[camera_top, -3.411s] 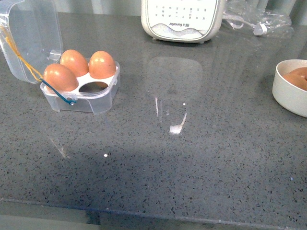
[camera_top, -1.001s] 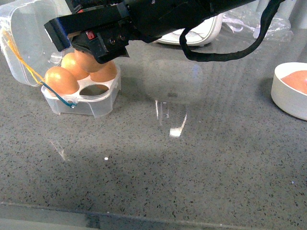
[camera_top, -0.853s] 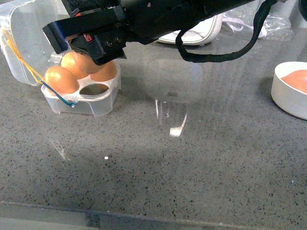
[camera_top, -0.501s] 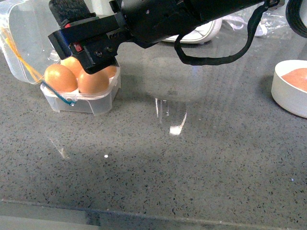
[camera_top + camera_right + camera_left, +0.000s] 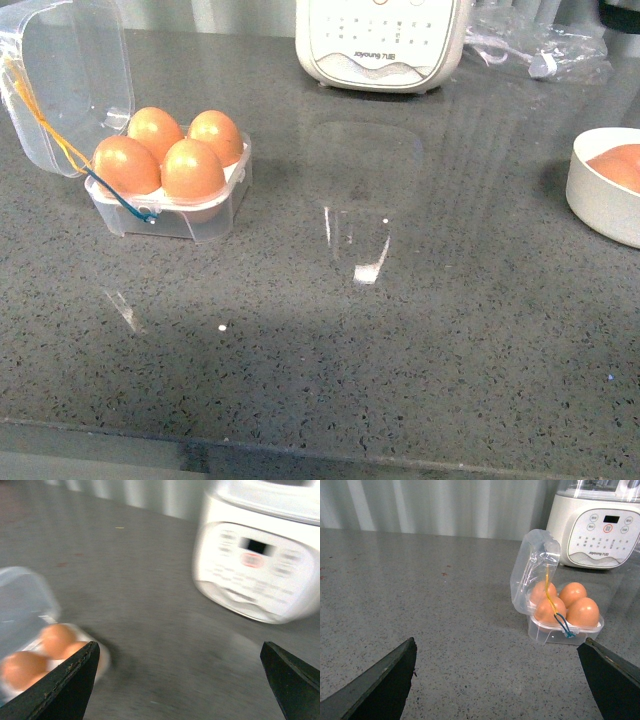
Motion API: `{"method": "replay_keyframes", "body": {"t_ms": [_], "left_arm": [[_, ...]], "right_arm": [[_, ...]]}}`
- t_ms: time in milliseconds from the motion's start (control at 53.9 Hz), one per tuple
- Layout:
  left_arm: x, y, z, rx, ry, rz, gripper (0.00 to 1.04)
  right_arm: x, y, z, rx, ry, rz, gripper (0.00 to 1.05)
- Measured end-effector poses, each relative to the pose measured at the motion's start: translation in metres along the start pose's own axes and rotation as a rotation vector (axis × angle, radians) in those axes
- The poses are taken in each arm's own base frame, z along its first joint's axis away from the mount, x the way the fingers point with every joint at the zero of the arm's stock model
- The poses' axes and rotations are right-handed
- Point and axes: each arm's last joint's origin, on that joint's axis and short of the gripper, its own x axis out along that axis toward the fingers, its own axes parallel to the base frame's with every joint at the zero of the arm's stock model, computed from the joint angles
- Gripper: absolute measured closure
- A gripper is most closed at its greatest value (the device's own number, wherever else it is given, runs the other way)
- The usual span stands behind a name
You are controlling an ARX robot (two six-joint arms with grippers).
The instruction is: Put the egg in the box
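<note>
Front view: egg [image 5: 192, 168] seated in box [image 5: 205, 218]; bowl [image 5: 600, 205] seen here only. Wrist views: left gripper [image 5: 497, 641], right gripper [image 5: 180, 644] spread wide, holding nothing.

Remote station: my left gripper [image 5: 497, 645] hung with its jaws spread wide, two dark fingers [image 5: 382, 682] reaching toward twelve o'clock from the wrist and holding nothing. My right gripper [image 5: 180, 647] was spread just as wide, its fingers [image 5: 287, 680] also empty. That wrist's picture was blurred.
</note>
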Motion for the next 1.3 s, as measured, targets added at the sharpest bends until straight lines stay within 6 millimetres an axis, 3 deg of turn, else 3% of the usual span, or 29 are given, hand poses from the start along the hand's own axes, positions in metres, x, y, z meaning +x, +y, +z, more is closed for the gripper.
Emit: {"method": "replay_keyframes", "body": {"t_ms": [130, 315, 445, 501, 630, 779, 853, 1038, 1298], "left_arm": [[0.000, 0.000, 0.000, 0.000, 0.000, 0.000, 0.07], [0.000, 0.000, 0.000, 0.000, 0.000, 0.000, 0.07], [0.000, 0.000, 0.000, 0.000, 0.000, 0.001, 0.07], [0.000, 0.000, 0.000, 0.000, 0.000, 0.003, 0.07], [0.000, 0.000, 0.000, 0.000, 0.000, -0.001, 0.07], [0.000, 0.000, 0.000, 0.000, 0.000, 0.000, 0.07], [0.000, 0.000, 0.000, 0.000, 0.000, 0.000, 0.07], [0.000, 0.000, 0.000, 0.000, 0.000, 0.000, 0.07], [0.000, 0.000, 0.000, 0.000, 0.000, 0.000, 0.07]], "right_arm": [[-0.012, -0.025, -0.013, 0.030, 0.027, -0.198, 0.07], [-0.012, -0.024, -0.016, 0.029, 0.016, -0.216, 0.09], [-0.029, -0.027, -0.030, 0.045, -0.195, -0.425, 0.28], [-0.052, -0.038, -0.046, 0.056, -0.251, -0.471, 0.42], [-0.083, -0.050, -0.065, 0.061, -0.265, -0.506, 0.63], [-0.104, -0.052, -0.086, 0.059, -0.247, -0.491, 0.85], [-0.117, -0.052, -0.095, 0.057, -0.249, -0.479, 1.01], [-0.148, -0.054, -0.117, 0.058, -0.248, -0.492, 1.02], [-0.168, -0.052, -0.131, 0.059, -0.245, -0.496, 1.02]]}}
